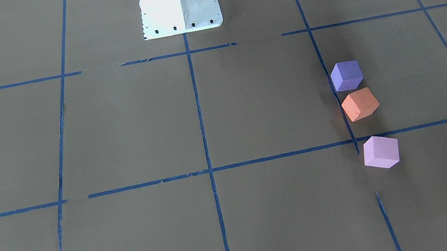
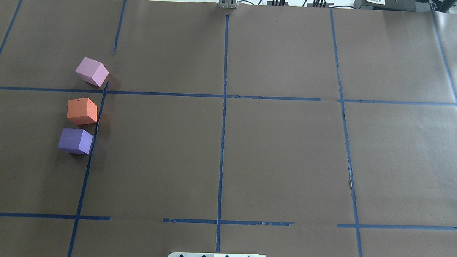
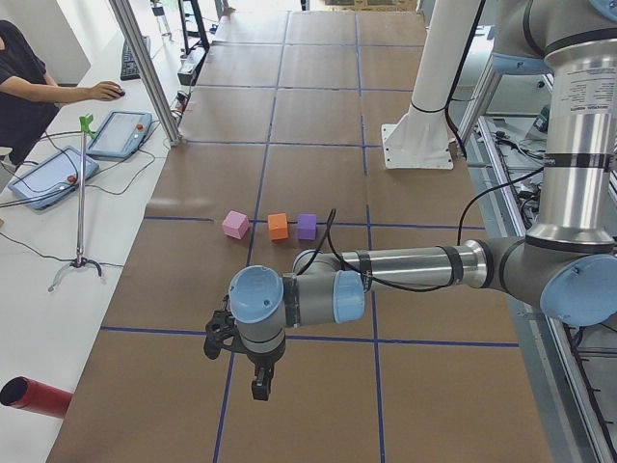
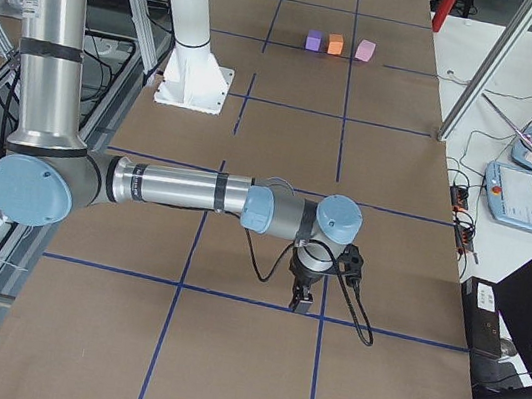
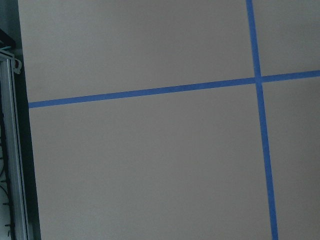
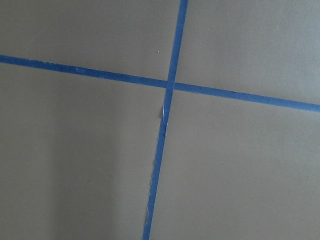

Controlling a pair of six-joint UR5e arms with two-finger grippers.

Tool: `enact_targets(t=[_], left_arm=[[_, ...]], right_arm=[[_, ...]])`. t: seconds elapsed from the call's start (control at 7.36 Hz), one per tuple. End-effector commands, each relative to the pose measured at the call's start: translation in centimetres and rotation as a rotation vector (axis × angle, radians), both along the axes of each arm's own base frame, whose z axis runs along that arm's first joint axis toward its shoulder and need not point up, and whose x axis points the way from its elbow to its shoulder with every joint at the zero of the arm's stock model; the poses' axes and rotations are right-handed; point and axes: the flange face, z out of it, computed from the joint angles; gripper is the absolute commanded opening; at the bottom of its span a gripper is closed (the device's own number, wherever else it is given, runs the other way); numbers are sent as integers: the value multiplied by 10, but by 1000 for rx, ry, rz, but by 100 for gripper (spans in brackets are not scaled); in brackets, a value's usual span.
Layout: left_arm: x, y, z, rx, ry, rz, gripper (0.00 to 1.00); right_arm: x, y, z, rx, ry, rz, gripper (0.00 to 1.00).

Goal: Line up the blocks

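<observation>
Three blocks lie in a rough row beside a blue tape line on the brown paper, on the robot's left side of the table: the dark purple block (image 2: pixel 75 141) nearest the robot, the orange block (image 2: pixel 82 111) just beyond it, and the pale pink block (image 2: pixel 91 71) farthest, set a little apart. They also show in the front-facing view as purple (image 1: pixel 346 75), orange (image 1: pixel 360 104) and pink (image 1: pixel 381 151). My left gripper (image 3: pixel 260 386) hangs over bare paper far from the blocks. My right gripper (image 4: pixel 302 302) hangs at the opposite table end. I cannot tell whether either is open or shut.
The white robot base (image 1: pixel 179 4) stands at the table's robot-side edge. A red cylinder (image 3: pixel 34 397), a teach pendant (image 3: pixel 120 133) and an operator (image 3: pixel 24 87) are on the side bench beyond the table's edge. Both wrist views show brown paper and blue tape, and the left one also shows a metal rail at its edge.
</observation>
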Motion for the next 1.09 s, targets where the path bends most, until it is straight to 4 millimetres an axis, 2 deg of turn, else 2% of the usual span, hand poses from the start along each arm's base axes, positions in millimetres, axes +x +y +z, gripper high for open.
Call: enact_targets(t=[0.0,0.27,0.54,0.95], left_arm=[[2,-4,-3,-13,8,-35,100],[15,-14,-18,-56,10,-110,100],[49,-25,-39,-62,24,-98,100],[55,-27,-43,-60,42,-91,100]], right_arm=[[0,0,0,0,0,0,100],[0,-1,-1,1,0,0,100],[0,0,0,0,0,0,100],[0,0,0,0,0,0,100]])
